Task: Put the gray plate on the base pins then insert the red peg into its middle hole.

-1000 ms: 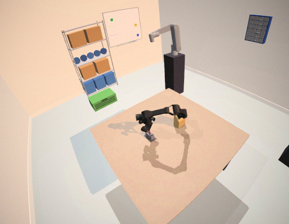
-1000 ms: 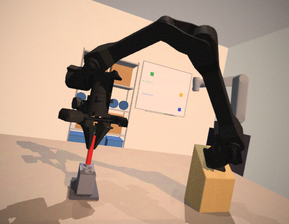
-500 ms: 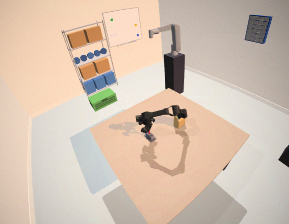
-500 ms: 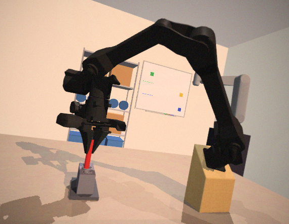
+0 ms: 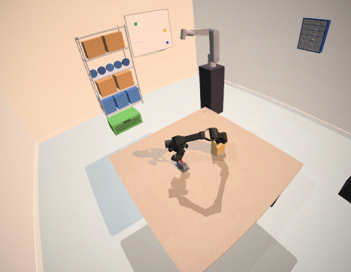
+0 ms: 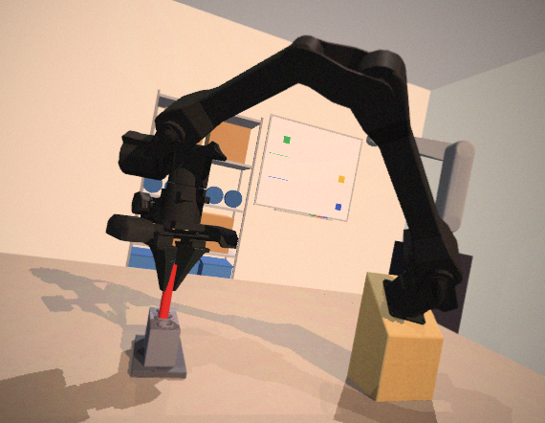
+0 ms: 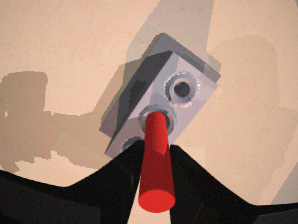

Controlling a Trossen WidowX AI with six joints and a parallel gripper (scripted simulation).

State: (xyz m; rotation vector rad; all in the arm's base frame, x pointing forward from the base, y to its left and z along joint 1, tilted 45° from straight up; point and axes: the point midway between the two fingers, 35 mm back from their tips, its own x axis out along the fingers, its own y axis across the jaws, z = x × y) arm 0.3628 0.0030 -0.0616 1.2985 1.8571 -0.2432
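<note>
Black gripper point(image 6: 174, 270) pinches the red peg point(image 6: 167, 298), which slants slightly, its lower tip at the middle hole of the gray plate point(image 6: 161, 341) directly below, seated on its base point(image 6: 156, 368)
</note>
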